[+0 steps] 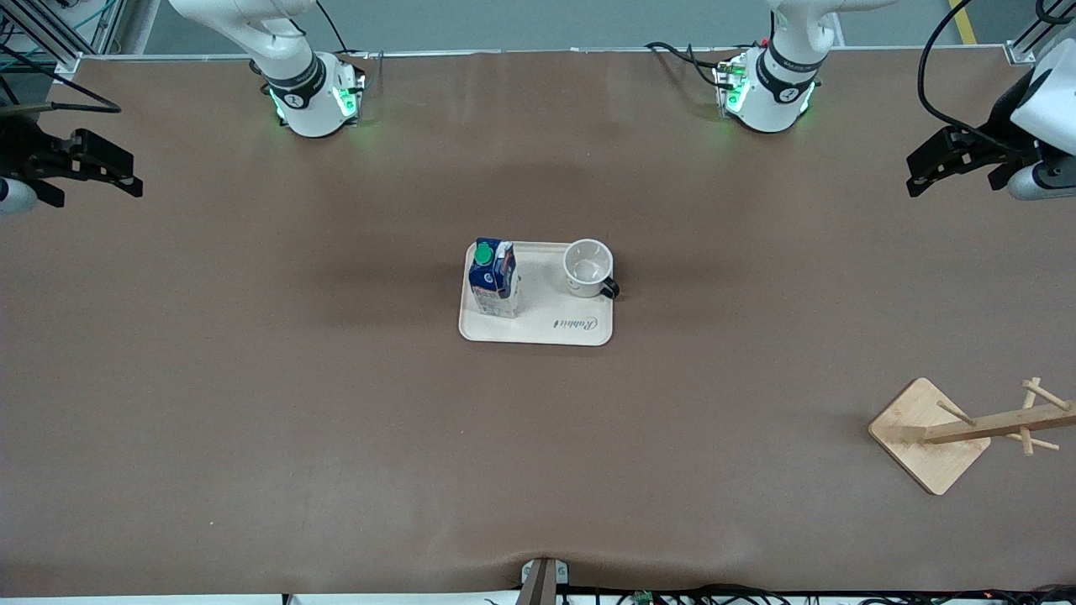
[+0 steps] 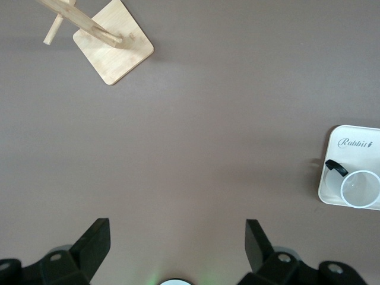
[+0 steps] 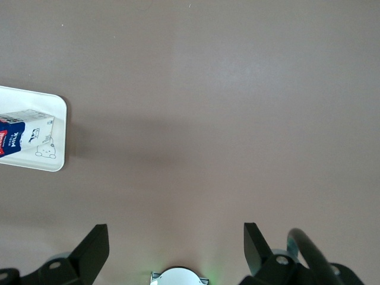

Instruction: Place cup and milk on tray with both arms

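Both arms wait at the table's ends, well apart from the cream tray point(image 1: 538, 328) in the middle. The left gripper point(image 2: 177, 237) hangs over bare brown tabletop point(image 1: 252, 403) at its own end, fingers spread wide and holding nothing; the right gripper point(image 3: 176, 240) does the same at its end. The milk carton point(image 1: 494, 277) stands upright on the tray toward the right arm's end, the white cup point(image 1: 588, 267) beside it toward the left arm's. A wooden rack point(image 1: 950, 433) stands upright near the left gripper's end.
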Controlling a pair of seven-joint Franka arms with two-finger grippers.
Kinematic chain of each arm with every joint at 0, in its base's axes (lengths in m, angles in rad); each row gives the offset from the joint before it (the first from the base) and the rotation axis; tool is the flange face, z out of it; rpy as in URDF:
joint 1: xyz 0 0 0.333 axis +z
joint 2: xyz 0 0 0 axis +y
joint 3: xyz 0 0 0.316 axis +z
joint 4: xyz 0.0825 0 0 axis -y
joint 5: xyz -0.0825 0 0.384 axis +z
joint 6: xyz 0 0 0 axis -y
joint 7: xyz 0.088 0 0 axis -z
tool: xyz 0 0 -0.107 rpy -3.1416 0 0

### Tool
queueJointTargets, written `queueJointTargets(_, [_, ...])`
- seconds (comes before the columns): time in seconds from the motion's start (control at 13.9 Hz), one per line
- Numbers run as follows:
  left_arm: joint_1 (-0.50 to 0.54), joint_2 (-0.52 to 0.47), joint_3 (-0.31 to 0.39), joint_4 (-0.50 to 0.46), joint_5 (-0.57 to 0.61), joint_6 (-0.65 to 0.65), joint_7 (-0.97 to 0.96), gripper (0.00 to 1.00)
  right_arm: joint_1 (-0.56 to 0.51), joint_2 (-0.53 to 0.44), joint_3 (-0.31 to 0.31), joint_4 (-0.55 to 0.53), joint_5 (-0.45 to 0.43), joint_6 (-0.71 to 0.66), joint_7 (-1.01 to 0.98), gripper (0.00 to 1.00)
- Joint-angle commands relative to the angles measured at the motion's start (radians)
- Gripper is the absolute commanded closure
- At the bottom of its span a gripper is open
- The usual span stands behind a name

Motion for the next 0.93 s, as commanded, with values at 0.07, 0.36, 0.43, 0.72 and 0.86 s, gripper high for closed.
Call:
queueJointTargets(0.07, [0.002, 0.001, 0.000, 0.024, -0.011, -0.016, -0.004, 0.00, -0.008, 0.022, 0.007, 0.054, -0.004, -0.010, -0.010, 0.00])
queueJointTargets(0.36, [0.004, 0.001, 0.002, 0.024, -0.012, -0.016, -0.002, 0.00, 0.007, 0.028, 0.009, 0.052, -0.007, 0.004, 0.000, 0.00])
queueJointTargets(0.43, [0.002, 0.001, 0.000, 0.025, -0.012, -0.016, -0.001, 0.00, 0.003, 0.031, 0.009, 0.051, 0.005, 0.008, 0.001, 0.00])
queueJointTargets(0.72, [0.004, -0.001, 0.002, 0.025, -0.012, -0.016, 0.004, 0.00, 0.001, 0.025, 0.009, 0.026, 0.002, 0.008, 0.001, 0.00])
queueJointTargets(0.86, [0.004, -0.001, 0.002, 0.025, -0.012, -0.018, 0.010, 0.00, 0.000, 0.024, 0.007, 0.022, 0.003, 0.005, 0.001, 0.00])
